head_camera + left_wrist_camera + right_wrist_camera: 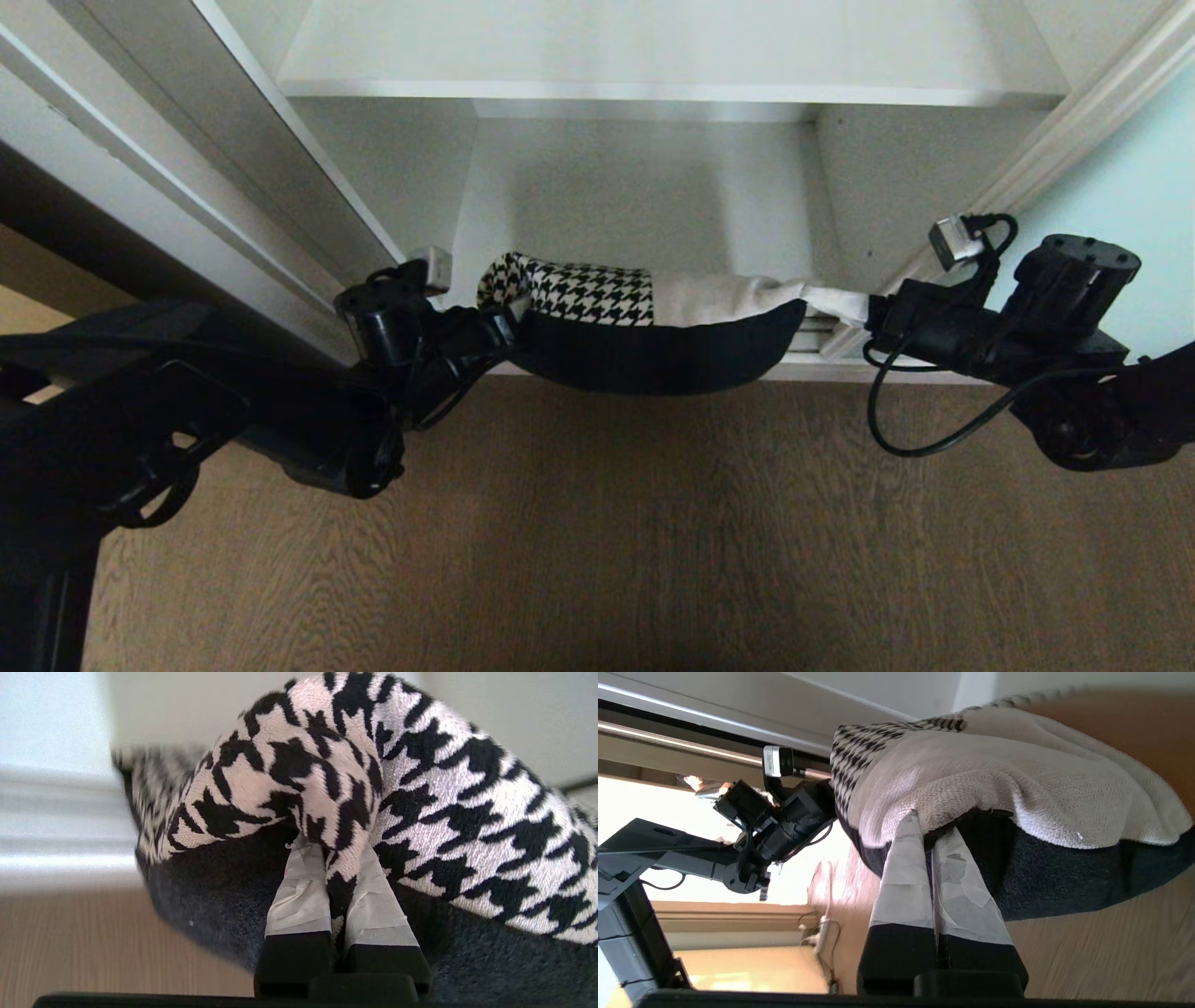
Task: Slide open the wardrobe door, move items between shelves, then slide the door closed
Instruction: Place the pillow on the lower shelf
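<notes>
Carrying the cushion between shelves: left gripper [499, 329] and right gripper [864, 317] each clench an end. Next, both must rise together toward the upper shelf [653, 89] above them.

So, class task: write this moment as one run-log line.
left gripper: shut on cushion | right gripper: shut on cushion | cushion: sagging between them, over floor, before bottom shelf
</notes>
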